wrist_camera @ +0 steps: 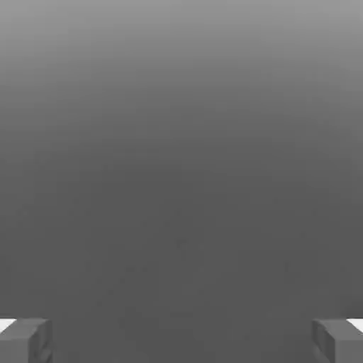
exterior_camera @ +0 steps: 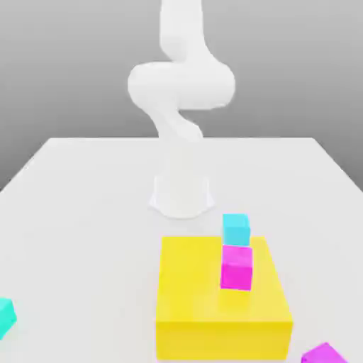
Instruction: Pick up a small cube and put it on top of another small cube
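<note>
Nearest, the small magenta cube sits on the large yellow block, the small cyan cube just behind it on the same block. Both look light and rigid, best pinched across opposite flat faces. Farther back, the hand is spread wide, holding nothing.

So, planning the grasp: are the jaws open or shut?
Open: the two fingertips sit far apart at opposite edges of the hand view.

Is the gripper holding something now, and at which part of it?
Nothing. The gripper is open, its fingertips wide apart with only grey background between them.
</note>
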{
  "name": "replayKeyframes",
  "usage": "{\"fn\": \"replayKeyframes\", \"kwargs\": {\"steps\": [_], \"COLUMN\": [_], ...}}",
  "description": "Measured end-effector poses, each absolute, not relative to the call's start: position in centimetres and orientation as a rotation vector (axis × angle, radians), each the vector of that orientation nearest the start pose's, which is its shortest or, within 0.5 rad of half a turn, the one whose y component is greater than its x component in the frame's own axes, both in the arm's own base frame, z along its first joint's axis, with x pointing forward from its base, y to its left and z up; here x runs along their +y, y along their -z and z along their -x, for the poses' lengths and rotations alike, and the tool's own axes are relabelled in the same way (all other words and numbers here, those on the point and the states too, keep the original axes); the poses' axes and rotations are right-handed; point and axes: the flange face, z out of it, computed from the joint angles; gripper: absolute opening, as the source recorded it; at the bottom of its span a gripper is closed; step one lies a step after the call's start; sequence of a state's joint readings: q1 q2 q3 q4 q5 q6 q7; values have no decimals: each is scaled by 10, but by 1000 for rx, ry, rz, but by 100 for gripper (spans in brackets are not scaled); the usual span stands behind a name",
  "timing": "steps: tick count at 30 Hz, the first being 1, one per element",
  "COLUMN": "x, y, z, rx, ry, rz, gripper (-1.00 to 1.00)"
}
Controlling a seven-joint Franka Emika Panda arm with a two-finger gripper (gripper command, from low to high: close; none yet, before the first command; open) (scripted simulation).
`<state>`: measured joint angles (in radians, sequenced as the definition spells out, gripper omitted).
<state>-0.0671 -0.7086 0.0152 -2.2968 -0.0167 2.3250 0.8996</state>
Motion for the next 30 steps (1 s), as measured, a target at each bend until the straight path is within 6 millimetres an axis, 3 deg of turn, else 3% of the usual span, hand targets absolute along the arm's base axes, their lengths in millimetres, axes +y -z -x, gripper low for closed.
{"fn": "replayKeyframes", "kwargs": {"steps": [7, 14, 20, 24, 30], "x": [-89, -175, -259, -292, -333], "y": [-586, -475, -371, -300, -196], "z": [-452, -486, -476, -463, -427], "rx": [1778, 2265, 2639, 2818, 3015], "ry": [769, 558, 360, 218, 17], "rz": [2226, 1922, 1539, 1284, 869], "gripper": [0, 0, 0, 0, 0]}}
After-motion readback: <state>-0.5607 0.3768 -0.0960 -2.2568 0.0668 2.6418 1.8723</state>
